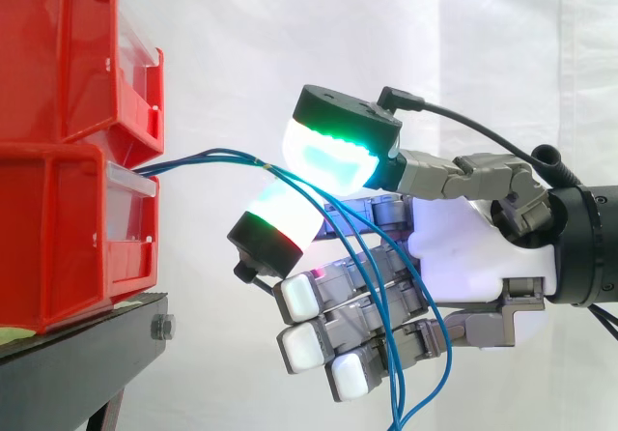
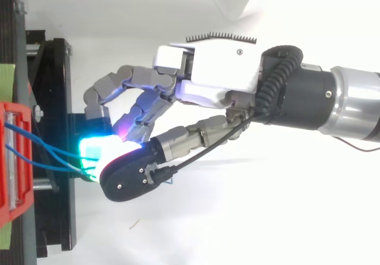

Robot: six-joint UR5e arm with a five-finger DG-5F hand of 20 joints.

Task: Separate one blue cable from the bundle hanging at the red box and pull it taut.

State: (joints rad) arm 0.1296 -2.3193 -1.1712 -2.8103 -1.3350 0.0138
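Several thin blue cables [image 1: 208, 157] come out between the two stacked red bins [image 1: 58, 247] and run right to my hand [image 1: 468, 243]. There they pass between the green-glowing thumb pad [image 1: 333, 151] above and a pale green fingertip [image 1: 282, 209] below, which close on them. Past the pinch the strands fan out and hang down in front of the palm. The other fingers are curled under, with white pads. From above, two blue cable [image 2: 41, 145] strands stretch from the red bin [image 2: 10, 176] to the glowing pads of the hand [image 2: 219, 69].
The bins sit on a black stand [image 1: 77, 354] at the left, with its frame [image 2: 52, 98] visible from above just beside the fingertips. A white curtain hangs behind. The arm comes in from the right.
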